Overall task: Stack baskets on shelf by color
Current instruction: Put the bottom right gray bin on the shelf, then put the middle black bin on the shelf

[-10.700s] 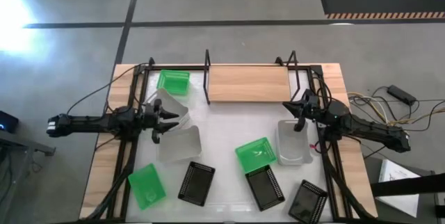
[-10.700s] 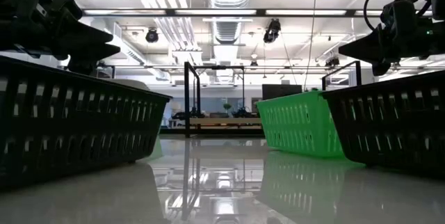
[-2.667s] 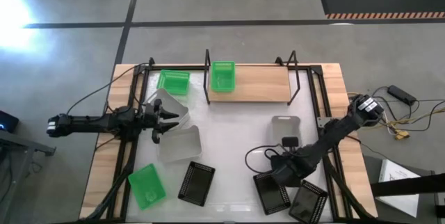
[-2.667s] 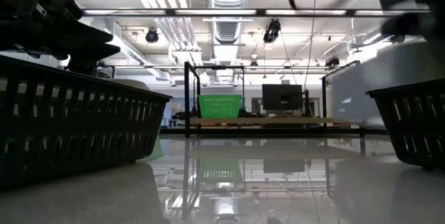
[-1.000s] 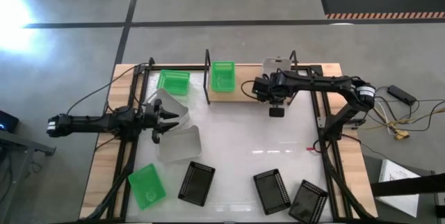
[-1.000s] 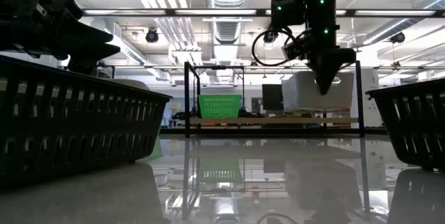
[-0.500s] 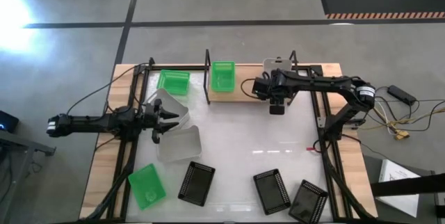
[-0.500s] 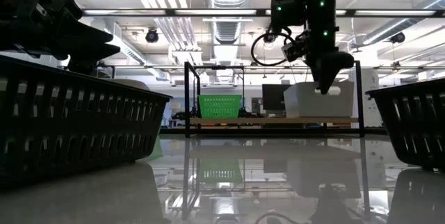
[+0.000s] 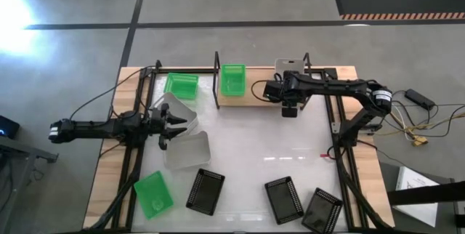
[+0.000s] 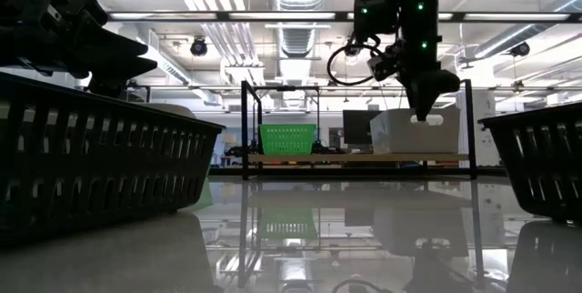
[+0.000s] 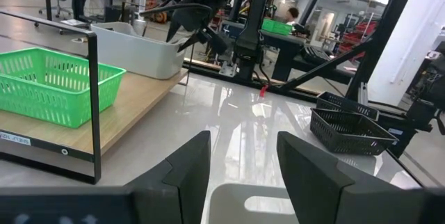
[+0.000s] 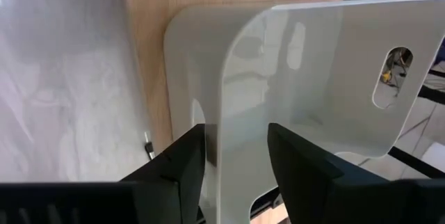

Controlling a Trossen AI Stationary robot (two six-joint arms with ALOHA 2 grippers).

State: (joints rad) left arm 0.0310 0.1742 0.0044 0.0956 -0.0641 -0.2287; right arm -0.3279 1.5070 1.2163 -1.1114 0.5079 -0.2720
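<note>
The shelf (image 9: 261,89) stands at the table's far edge. A green basket (image 9: 233,79) sits on its left end and a white basket (image 9: 290,65) rests by its bottom on its right end. My right gripper (image 10: 421,113) points down over the white basket, open. Its fingers (image 12: 177,168) stand on either side of the basket's near wall (image 12: 219,113); I cannot tell whether they touch it. My left gripper (image 9: 174,125) waits open at the table's left, above two white baskets (image 9: 187,150), with one basket's wall (image 11: 250,203) below its fingers.
A green basket (image 9: 181,85) lies at the far left and another (image 9: 153,194) at the near left. Three black baskets (image 9: 205,190) (image 9: 282,199) (image 9: 322,210) lie along the near edge. The shelf's black posts (image 9: 216,81) rise beside the plank.
My right gripper has come down a little at the shelf's right end. The white basket, which hung raised above the plank a second ago, now sits on the plank. My left arm has kept still.
</note>
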